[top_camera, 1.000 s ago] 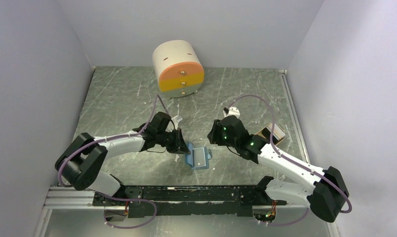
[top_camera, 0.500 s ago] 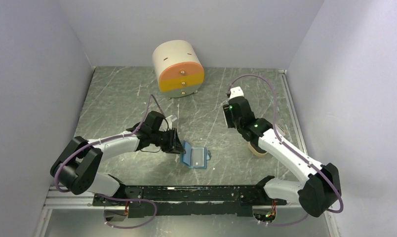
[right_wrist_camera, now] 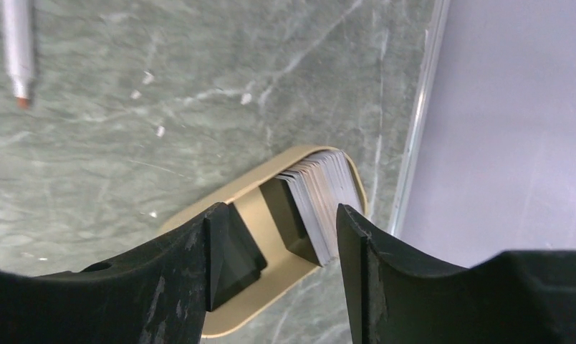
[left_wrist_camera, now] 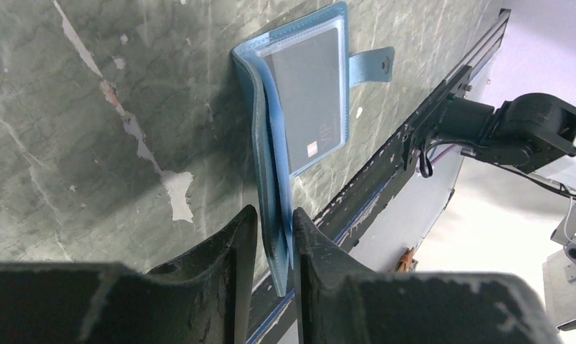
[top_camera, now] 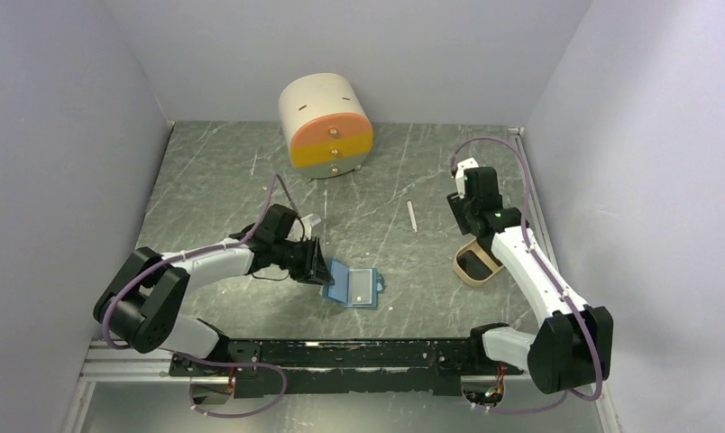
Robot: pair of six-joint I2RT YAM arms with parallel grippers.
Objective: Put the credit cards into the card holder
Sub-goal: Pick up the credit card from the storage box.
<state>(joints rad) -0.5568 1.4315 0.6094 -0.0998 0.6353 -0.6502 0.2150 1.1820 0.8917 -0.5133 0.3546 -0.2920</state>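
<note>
Left gripper (left_wrist_camera: 272, 218) pinches the card holder (left_wrist_camera: 310, 93); right gripper (right_wrist_camera: 279, 215) gapes wide, only its wrist view showing credit cards (right_wrist_camera: 324, 197) in tray (right_wrist_camera: 264, 172).

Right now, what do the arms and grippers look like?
The left arm and right arm match: white links, black joints, and a purple cable looping along each. Both left gripper and right gripper are black, two tapered fingers each. Green light on right arm.
</note>
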